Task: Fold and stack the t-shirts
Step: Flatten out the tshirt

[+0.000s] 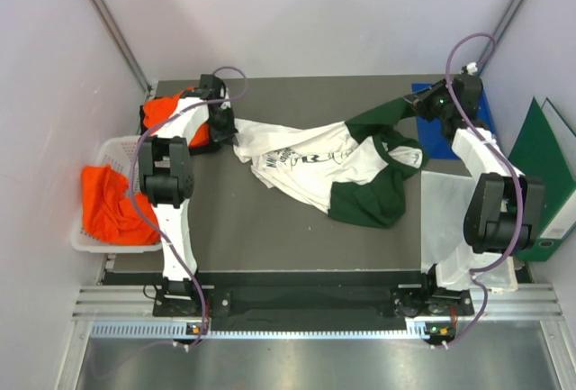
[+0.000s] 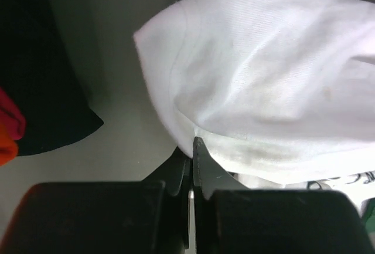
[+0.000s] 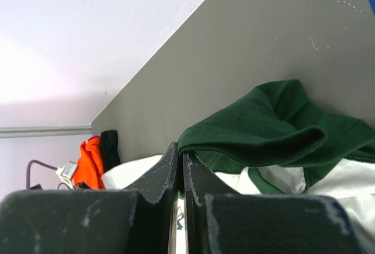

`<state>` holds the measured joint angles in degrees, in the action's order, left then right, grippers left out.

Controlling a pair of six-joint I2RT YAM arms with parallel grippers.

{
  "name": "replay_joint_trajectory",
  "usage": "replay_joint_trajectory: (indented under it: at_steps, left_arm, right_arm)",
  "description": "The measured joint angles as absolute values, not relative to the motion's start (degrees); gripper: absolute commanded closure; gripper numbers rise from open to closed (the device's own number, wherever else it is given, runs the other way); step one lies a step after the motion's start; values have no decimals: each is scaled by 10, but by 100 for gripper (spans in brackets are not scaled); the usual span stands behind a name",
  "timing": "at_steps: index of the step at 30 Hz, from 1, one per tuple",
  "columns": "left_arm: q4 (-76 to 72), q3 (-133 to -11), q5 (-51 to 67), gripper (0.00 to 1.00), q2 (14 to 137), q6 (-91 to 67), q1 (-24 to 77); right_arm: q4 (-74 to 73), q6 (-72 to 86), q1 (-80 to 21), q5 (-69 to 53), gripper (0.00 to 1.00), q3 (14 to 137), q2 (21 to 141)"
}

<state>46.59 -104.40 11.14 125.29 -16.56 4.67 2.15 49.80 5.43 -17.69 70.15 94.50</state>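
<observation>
- The white-and-green t-shirt (image 1: 315, 169) lies crumpled and stretched across the far half of the tabletop (image 1: 270, 237), running from one pincer to the other
- Its white front faces up with the black print showing; one dark green sleeve bunches at the near right side, the other reaches up toward the far right corner
- The left pincer (image 1: 222, 127) sits at the shirt's left end; in the left wrist view (image 2: 192, 157) its jaws are pressed together, nipping the edge of a rounded white fold (image 2: 263, 72)
- The right pincer (image 1: 432, 102) is at the far right; in the right wrist view (image 3: 180, 163) its jaws are closed tight on the rim of the green sleeve (image 3: 275, 131), which is raised off the tabletop
- An orange t-shirt (image 1: 166, 109) lies in the far left corner, partly under the left arm, just beside the left pincer; a black cloth (image 2: 53, 90) lies next to it
- Another orange shirt (image 1: 112, 205) is heaped in the white basket (image 1: 115, 149), which stands off the tabletop's left edge
- A blue sheet (image 1: 450, 138) lies flat in the far right corner, below the right arm
- A pale white sheet (image 1: 445, 214) covers the near right part of the tabletop; what it is I cannot tell
- A green folder (image 1: 540, 160) leans beyond the right edge
</observation>
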Motion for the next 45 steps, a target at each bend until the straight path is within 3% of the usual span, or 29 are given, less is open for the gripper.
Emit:
replay_joint_trajectory:
  at_steps: [7, 15, 21, 30, 35, 39, 45]
  left_arm:
    - [488, -1121, 89, 100, 1232, -168, 47]
    - [449, -1173, 63, 100, 1071, -208, 46]
    - [406, -1265, 66, 100, 1001, -231, 46]
    - [426, -1270, 84, 100, 842, -238, 46]
    - [462, -1257, 82, 100, 689, -232, 46]
    - [474, -1259, 81, 100, 577, -232, 46]
    - [480, -1271, 81, 100, 539, -232, 46]
  right_arm:
    - [-3, 479, 58, -193, 100, 723, 945]
    - [-117, 338, 58, -184, 100, 891, 914]
    - [-166, 238, 57, -146, 100, 928, 774]
    - [-231, 180, 48, -146, 100, 899, 524]
    - [-271, 164, 41, -151, 100, 925, 393]
    - [-283, 156, 34, -143, 100, 1003, 342]
    - [-293, 150, 30, -107, 100, 1094, 350]
